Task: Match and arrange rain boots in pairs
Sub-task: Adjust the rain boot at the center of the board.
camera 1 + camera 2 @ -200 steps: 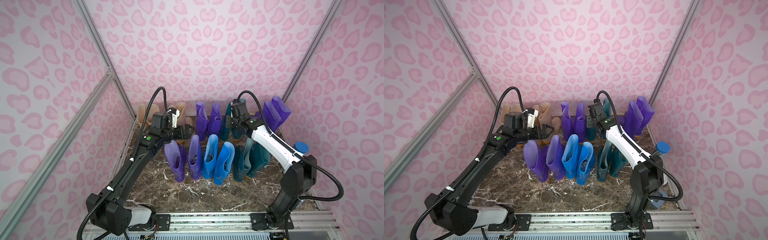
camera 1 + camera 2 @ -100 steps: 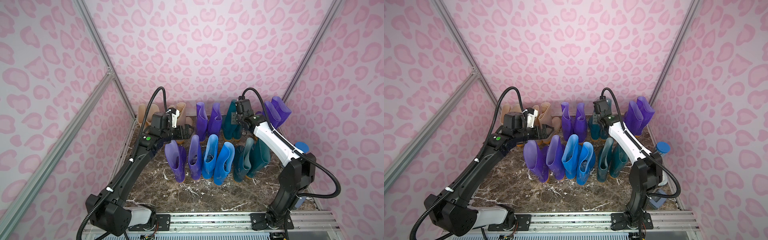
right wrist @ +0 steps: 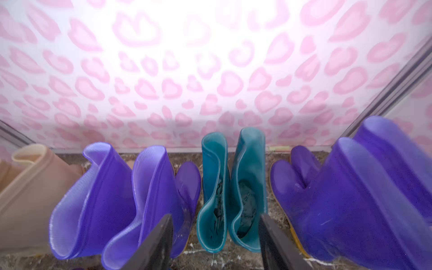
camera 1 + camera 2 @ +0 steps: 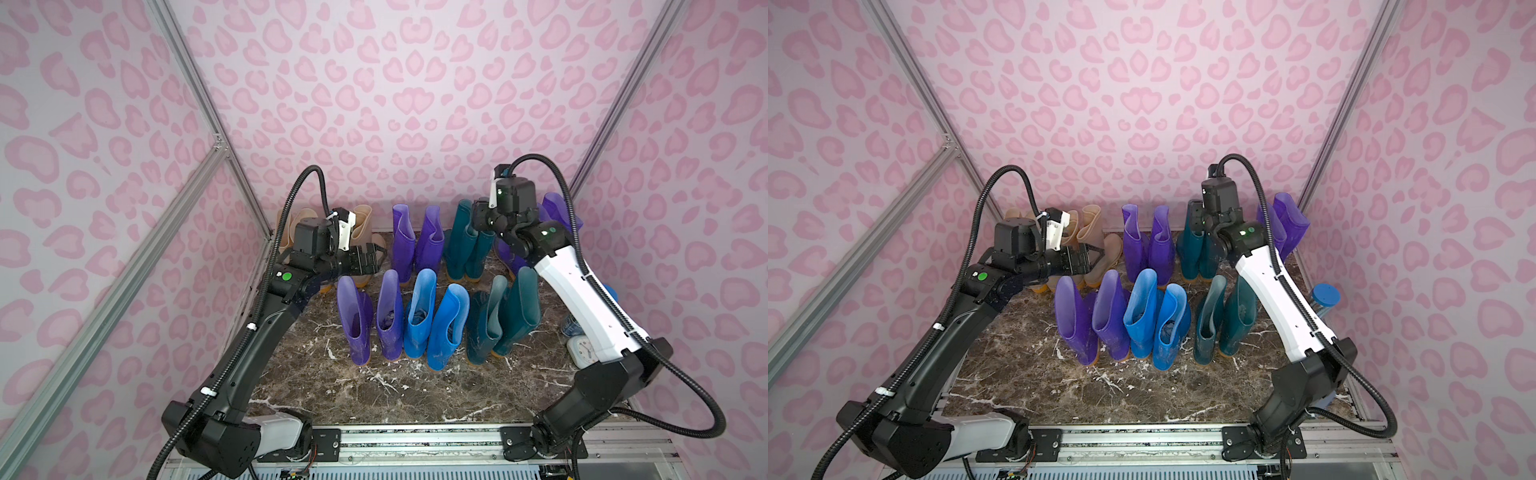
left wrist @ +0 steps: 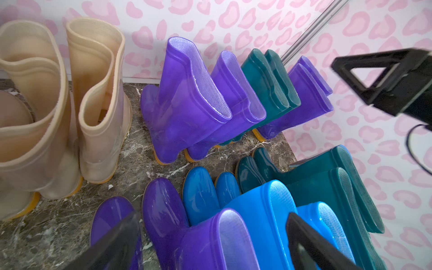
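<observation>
in both top views the rain boots (image 4: 432, 316) are standing upright on the marble floor (image 4: 374, 395) in two rows. along the back wall the beige group (image 4: 361, 220) is sitting at about 11 o'clock, then the rear purple pair (image 4: 403, 241), the rear dark teal pair (image 4: 461, 241), and the corner purple boots (image 4: 559, 210) at about 1 o'clock. nearer the centre the front purple pair (image 4: 355, 320), the bright blue pair (image 4: 1144, 320) and the front teal pair (image 4: 519, 311) are lining up side by side. the left gripper (image 4: 370, 259) is hovering between the beige group and the front purple pair, jaws spread wide and carrying nothing, while the right gripper (image 4: 480, 220) is hanging over the rear dark teal pair. in the left wrist view the left fingers (image 5: 117, 240) are reaching wide apart over the front purple and blue shafts, apparently touching neither. in the right wrist view the right fingers (image 3: 161, 240) are standing apart, the teal pair's open tops showing between them, gripping nothing. the boots are looking light, glossy and probably slippery, and their soft shafts are folding and sagging at the rims. so i am judging that a pinch across one shaft wall just below the rim, one finger inside, is offering the surest hold. squeezing a whole shaft is risking collapse, and a boot lifted by its top is likely to swing into its neighbours.
</observation>
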You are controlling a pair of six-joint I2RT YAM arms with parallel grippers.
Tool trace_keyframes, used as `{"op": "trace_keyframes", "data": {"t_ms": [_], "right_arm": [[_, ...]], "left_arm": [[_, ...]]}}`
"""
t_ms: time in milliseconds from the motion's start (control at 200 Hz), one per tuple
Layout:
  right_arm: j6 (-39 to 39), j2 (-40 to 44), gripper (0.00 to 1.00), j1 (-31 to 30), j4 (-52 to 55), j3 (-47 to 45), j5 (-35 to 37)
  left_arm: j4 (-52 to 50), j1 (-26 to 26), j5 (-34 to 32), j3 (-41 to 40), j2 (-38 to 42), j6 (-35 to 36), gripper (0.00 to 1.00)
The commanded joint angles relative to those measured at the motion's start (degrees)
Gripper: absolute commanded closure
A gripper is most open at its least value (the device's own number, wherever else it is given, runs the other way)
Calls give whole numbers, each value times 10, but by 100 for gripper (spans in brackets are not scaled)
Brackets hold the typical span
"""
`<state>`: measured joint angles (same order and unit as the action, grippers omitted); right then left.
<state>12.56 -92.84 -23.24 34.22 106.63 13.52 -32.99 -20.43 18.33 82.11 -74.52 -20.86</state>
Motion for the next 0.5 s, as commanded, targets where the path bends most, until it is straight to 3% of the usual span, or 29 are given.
{"op": "trace_keyframes", "data": {"t_ms": [0, 85, 205, 320, 390, 495], "right_arm": [[-6, 18, 38, 0, 34, -2, 40], [15, 63, 37, 0, 32, -52, 64], [29, 141, 34, -2, 21, -151, 26], [48, 194, 30, 0, 60, -196, 56], [60, 229, 29, 25, 74, -238, 74], [67, 277, 28, 83, 82, -300, 13]], "left_arm": [[-72, 0, -21, 30, 4, 23, 1], [-125, -1, -37, 38, 13, 29, 1], [-183, -5, -80, 39, 49, 44, 1], [-225, -9, -109, 41, 84, 57, 1], [-217, -13, -86, 26, 105, 59, 1], [-189, -52, -53, 26, 111, 54, 1]]}}
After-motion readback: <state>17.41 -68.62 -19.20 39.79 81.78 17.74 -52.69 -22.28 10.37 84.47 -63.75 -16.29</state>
